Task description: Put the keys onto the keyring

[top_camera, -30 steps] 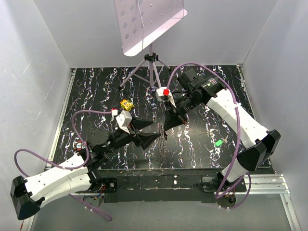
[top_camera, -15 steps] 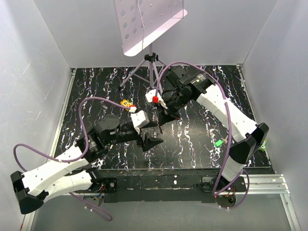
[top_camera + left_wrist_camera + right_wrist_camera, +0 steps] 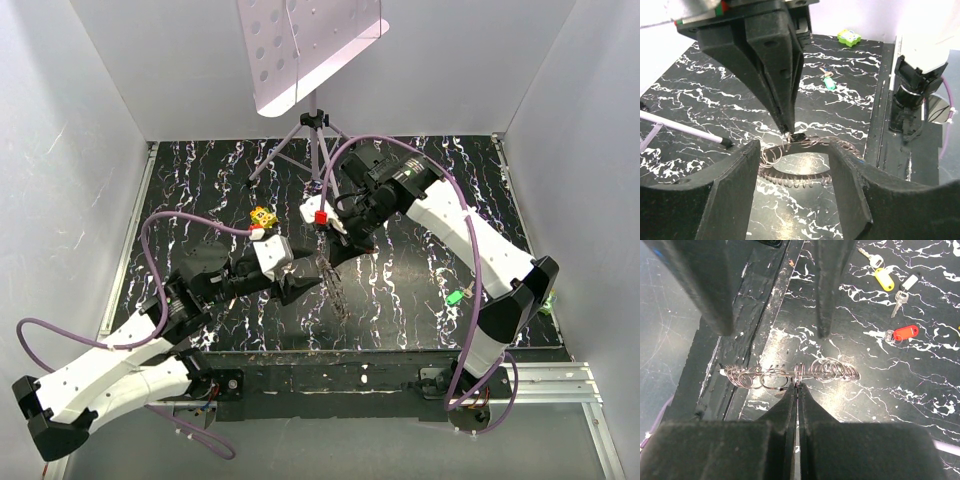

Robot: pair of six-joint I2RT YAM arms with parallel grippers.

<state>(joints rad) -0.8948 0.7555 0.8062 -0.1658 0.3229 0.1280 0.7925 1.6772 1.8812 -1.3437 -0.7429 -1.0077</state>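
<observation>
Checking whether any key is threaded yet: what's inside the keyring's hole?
Only the marbled table shows through the keyring's hole, with nothing hanging in it. The right gripper's shut jaws cover part of its rim.

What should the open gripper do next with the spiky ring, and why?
Probably close the left gripper gently on the keyring. Its jaws stand open on either side of the ring, while the right gripper is shut and pinches only one edge. A second hold would likely steady it.
</observation>
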